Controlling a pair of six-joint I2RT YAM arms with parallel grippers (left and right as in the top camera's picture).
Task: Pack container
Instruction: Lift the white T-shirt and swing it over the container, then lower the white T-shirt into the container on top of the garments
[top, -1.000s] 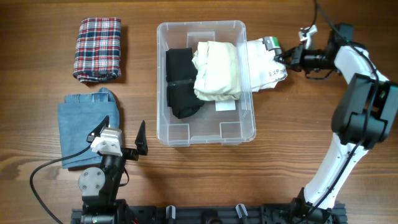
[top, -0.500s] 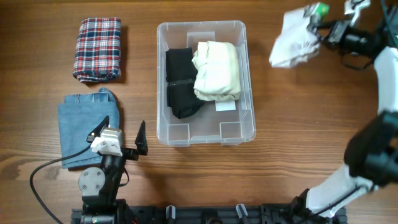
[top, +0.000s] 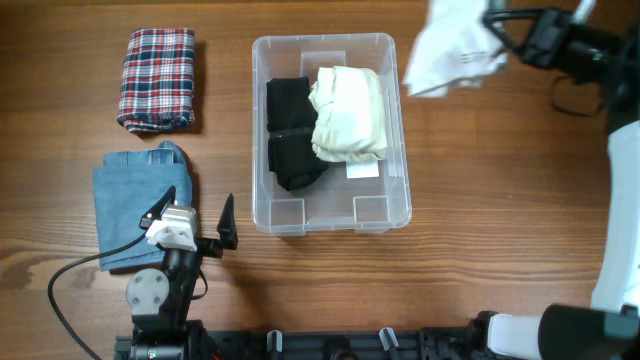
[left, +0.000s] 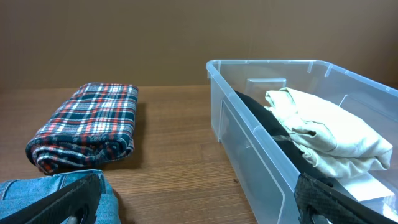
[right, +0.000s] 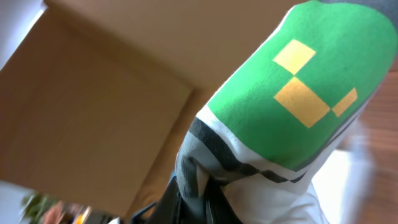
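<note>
The clear plastic container (top: 330, 215) sits mid-table and holds a black folded garment (top: 291, 132) and a cream folded garment (top: 349, 112). It also shows in the left wrist view (left: 261, 162). My right gripper (top: 497, 30) is shut on a white garment (top: 452, 52) with a green patch (right: 305, 93), held in the air off the container's far right corner. My left gripper (top: 205, 226) is open and empty, low at the front left beside folded blue jeans (top: 138, 205).
A folded plaid shirt (top: 157, 78) lies at the back left, also in the left wrist view (left: 87, 127). The jeans edge shows in the left wrist view (left: 56, 190). Bare wood lies right of the container.
My right gripper lifted the white garment off the table by the container's right rim, raised it, then carried it left toward the container. The left arm has not moved.
</note>
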